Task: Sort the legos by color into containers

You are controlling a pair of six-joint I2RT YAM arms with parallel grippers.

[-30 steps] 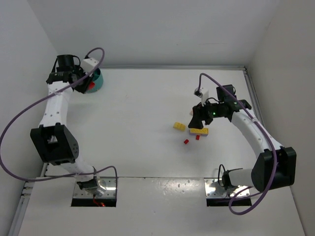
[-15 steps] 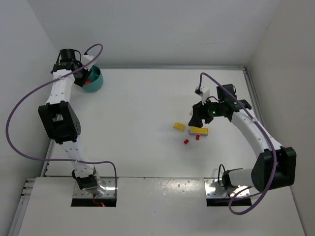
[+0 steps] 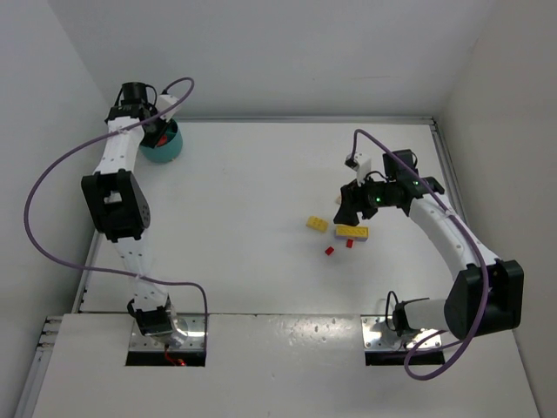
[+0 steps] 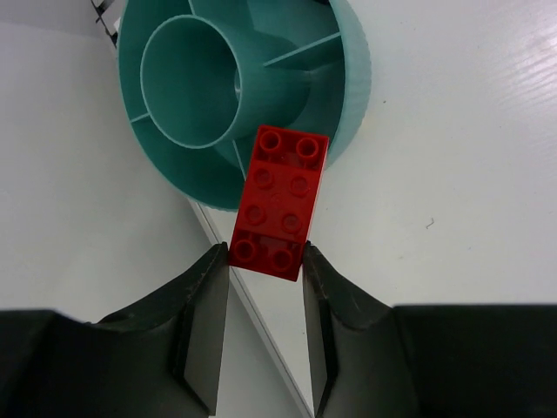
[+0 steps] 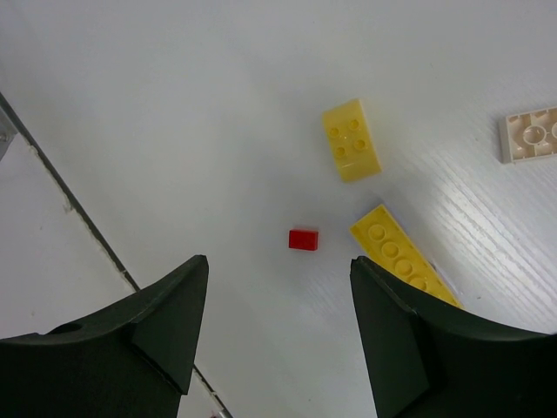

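since a second ago the left arm has swung its elbow in and up toward 12 o'clock, while the right arm has stayed put

the left gripper (image 4: 265, 258) is clamped on the near end of a red lego (image 4: 280, 202), a two-by-four studded brick, one finger on each long side. the brick's free end points to 12 o'clock and overlaps the rim of the teal bowl (image 4: 352, 78) at about the bowl's 5 o'clock, over an outer compartment. in the top view the bowl sits at the table's (image 3: 244, 192) 10 o'clock corner

the right gripper (image 5: 277, 270) hangs with its jaws spread wide and nothing between them, above the loose legos at the table's 3 o'clock. a tiny red brick (image 5: 303, 239) lies there, a square yellow brick (image 5: 352, 139) at its 1 o'clock, a long yellow brick (image 5: 402, 266) at its 4 o'clock, and a pale piece (image 5: 529, 133) further off at 2 o'clock
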